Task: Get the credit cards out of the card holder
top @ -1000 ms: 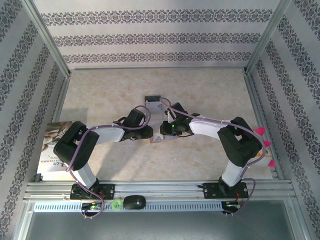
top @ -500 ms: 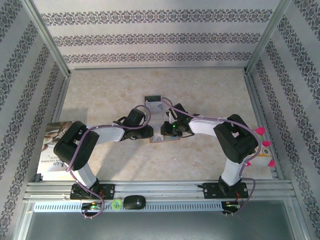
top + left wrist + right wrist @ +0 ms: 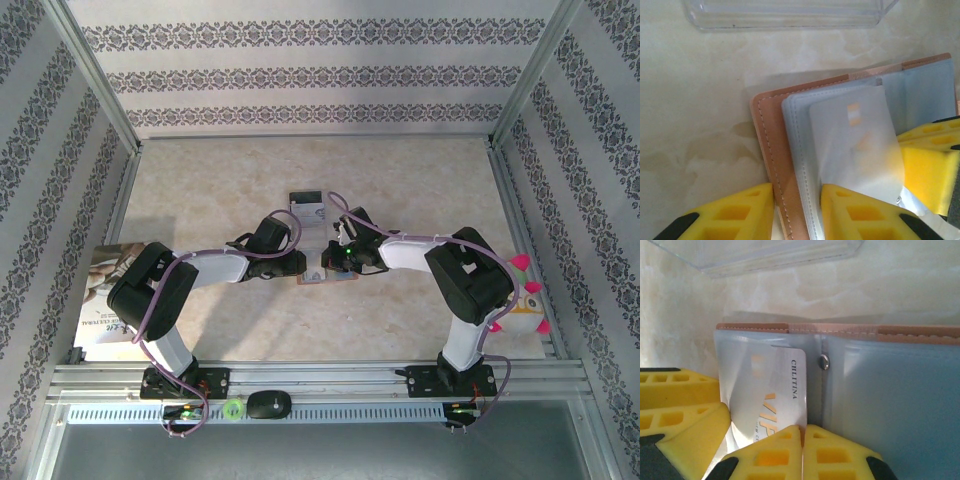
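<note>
The tan leather card holder lies open at mid-table, its blue-grey sleeves facing up. A silvery credit card marked "CHLITINA" sits partly under a translucent sleeve; it also shows in the left wrist view. My right gripper is shut, its yellow fingers pinching the card's lower right edge. My left gripper straddles the holder's stitched left edge, with one finger on the leather side and the other on the sleeves.
A clear plastic case lies just beyond the holder. A printed sheet rests at the table's left edge. A plush toy with pink points sits at the right edge. Patterned walls enclose three sides.
My right gripper's fingers have closed together on the card, and the right arm's elbow has drifted slightly left. The left arm stays in place on the holder.
</note>
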Action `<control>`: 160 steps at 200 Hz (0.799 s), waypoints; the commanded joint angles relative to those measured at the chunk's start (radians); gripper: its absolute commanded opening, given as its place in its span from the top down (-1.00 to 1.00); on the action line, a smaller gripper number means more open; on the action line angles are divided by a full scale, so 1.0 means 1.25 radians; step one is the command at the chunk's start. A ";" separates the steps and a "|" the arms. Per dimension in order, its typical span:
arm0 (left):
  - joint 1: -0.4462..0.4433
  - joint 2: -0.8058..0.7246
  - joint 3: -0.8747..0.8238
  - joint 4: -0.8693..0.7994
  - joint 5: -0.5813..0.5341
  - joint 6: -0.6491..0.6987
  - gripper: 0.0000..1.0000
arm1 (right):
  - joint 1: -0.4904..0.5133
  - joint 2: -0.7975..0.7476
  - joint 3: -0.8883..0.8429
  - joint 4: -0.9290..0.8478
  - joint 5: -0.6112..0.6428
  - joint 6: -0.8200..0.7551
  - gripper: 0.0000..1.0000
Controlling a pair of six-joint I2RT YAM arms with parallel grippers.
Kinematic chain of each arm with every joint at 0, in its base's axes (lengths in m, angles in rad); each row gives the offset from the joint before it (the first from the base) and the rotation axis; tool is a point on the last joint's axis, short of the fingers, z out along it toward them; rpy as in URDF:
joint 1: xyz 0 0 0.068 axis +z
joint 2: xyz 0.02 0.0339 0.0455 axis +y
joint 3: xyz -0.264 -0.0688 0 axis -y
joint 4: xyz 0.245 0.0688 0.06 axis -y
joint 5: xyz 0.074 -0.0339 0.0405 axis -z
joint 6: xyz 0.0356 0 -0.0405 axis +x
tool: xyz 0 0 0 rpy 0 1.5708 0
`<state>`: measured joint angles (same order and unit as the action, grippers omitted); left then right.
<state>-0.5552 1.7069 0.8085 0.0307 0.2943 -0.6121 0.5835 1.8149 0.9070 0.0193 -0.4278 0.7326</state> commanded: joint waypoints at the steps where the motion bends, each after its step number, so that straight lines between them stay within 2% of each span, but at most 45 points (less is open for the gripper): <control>1: -0.008 0.031 -0.016 -0.063 -0.007 0.011 0.27 | 0.010 -0.005 -0.030 0.036 -0.013 0.010 1.00; 40: -0.004 0.016 -0.021 -0.065 -0.014 0.010 0.18 | 0.010 -0.070 -0.066 -0.009 0.077 0.009 1.00; 92: -0.001 0.022 -0.023 -0.061 -0.010 0.009 0.17 | 0.011 -0.153 -0.087 -0.092 0.180 -0.005 1.00; 126: -0.001 0.022 -0.025 -0.055 -0.007 0.005 0.16 | 0.026 -0.194 -0.059 -0.179 0.249 -0.042 1.00; 160: 0.000 0.021 -0.022 -0.047 0.001 0.003 0.07 | 0.056 -0.195 -0.009 -0.249 0.301 -0.078 1.00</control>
<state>-0.5564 1.7065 0.8085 0.0395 0.3096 -0.6090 0.6270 1.5837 0.8421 -0.1818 -0.1448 0.6903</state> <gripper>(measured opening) 0.456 0.058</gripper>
